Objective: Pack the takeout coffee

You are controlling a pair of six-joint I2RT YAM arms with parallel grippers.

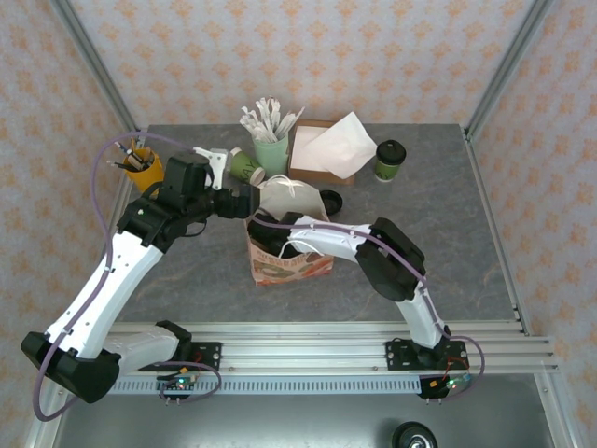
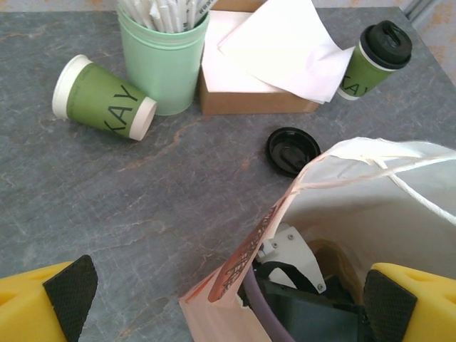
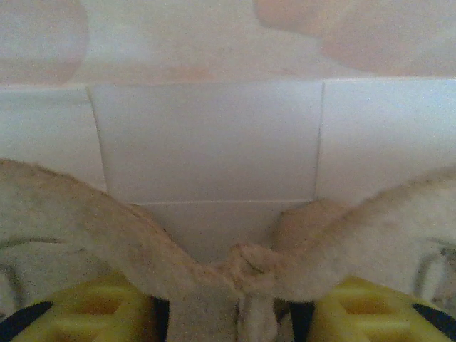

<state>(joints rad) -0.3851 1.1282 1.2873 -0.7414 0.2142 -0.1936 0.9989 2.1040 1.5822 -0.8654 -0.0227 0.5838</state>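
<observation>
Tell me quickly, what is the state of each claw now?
Left claw: open, astride the edge of the paper bag.
Right claw: inside the bag, partly open; whether it is opening or closing cannot be told.

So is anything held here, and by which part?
The left fingers stand open astride the paper bag's rim, gripping nothing. The right gripper is inside the bag, beige material across its fingers; a hold cannot be told.

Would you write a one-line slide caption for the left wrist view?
Open left jaws frame the paper bag; behind it, a tipped lidless cup, a loose black lid and the lidded takeout coffee.
</observation>
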